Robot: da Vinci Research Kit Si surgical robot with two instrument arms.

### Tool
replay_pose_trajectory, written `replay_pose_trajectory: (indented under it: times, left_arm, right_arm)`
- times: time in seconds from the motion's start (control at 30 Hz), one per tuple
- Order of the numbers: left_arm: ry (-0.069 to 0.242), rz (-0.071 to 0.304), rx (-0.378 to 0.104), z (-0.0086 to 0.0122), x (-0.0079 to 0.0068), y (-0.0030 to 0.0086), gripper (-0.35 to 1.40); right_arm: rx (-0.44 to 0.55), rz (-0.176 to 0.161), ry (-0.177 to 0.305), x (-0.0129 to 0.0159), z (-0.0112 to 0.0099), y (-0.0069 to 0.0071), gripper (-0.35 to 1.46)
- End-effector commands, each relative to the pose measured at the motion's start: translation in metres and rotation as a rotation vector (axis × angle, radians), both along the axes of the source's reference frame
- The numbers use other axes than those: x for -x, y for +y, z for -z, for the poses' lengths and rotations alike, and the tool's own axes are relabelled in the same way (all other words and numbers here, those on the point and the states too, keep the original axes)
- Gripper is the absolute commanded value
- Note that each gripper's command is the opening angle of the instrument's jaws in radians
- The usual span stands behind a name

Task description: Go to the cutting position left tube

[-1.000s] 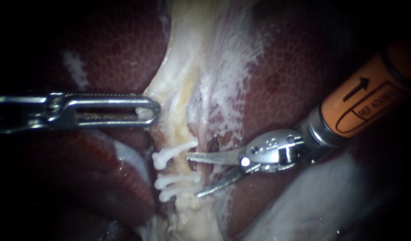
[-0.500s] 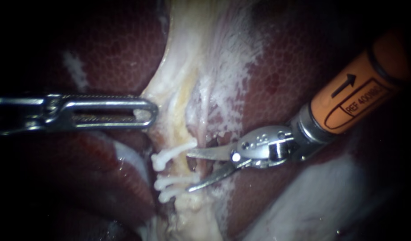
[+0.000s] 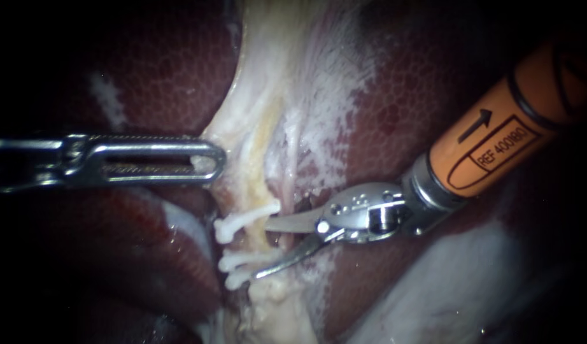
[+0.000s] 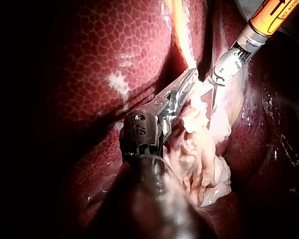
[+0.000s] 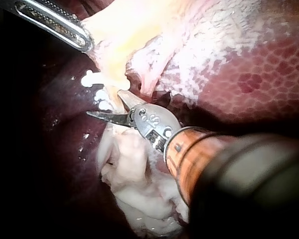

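Left tube [image 3: 250,237]: sat in the pale strip between the dark lobes of liver [image 3: 402,108], with one white clip [image 3: 246,216] above and a lower pair of clips [image 3: 244,267] below. The bare stretch between them was our spot.
Right instrument [image 3: 260,250]: jaws (thin blades) were apart. One lay just under the upper clip and the other was right by the lower pair. The tube was in the gap, not pinched.
Left instrument [image 3: 216,159]: jaws were clamped on the edge of the pale tissue [image 3: 242,137], a bit above the clips.
Worry 1: we thought the lower blade was so near the lower pair that closing there could've caught or knocked a clip.
Worry 2: we couldn't tell if the tips reached past the tube's far side, so maybe only a partial cut.
Worry 3: if the left hold slipped, we figured the tube would go slack and slide out of the gap.
Worry 4: the liver lay close behind, so pushing deeper could've nicked it.
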State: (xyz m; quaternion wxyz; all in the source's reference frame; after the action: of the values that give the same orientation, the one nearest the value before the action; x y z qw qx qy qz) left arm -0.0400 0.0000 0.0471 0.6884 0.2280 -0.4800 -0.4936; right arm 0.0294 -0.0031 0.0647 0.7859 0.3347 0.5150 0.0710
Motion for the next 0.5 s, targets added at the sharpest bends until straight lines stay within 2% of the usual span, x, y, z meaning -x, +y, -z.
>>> replay_pose_trajectory:
  times: [0.03,0.13,0.3,0.37,0.5]
  left_arm:
    - [0.000,0.000,0.000,-0.0001,0.0000,0.0000,-0.35]
    - [0.000,0.000,0.000,-0.0001,0.0000,0.0000,-0.35]
    - [0.000,0.000,0.001,-0.0002,0.0001,0.0000,-0.35]
    - [0.001,0.000,0.001,-0.0003,0.0001,-0.0001,-0.35]
    - [0.001,0.000,0.001,-0.0004,0.0002,-0.0001,-0.35]
  right_arm:
    - [-0.007,-0.001,0.000,-0.0001,0.0000,0.0000,1.14]
    - [-0.018,-0.003,0.006,-0.0005,-0.0001,0.0000,1.12]
    - [-0.064,-0.018,0.012,-0.0011,-0.0002,0.0002,0.95]
    - [-0.070,-0.022,0.015,-0.0013,-0.0003,0.0003,0.95]
    - [-0.086,-0.022,0.010,-0.0016,-0.0005,0.0004,0.78]
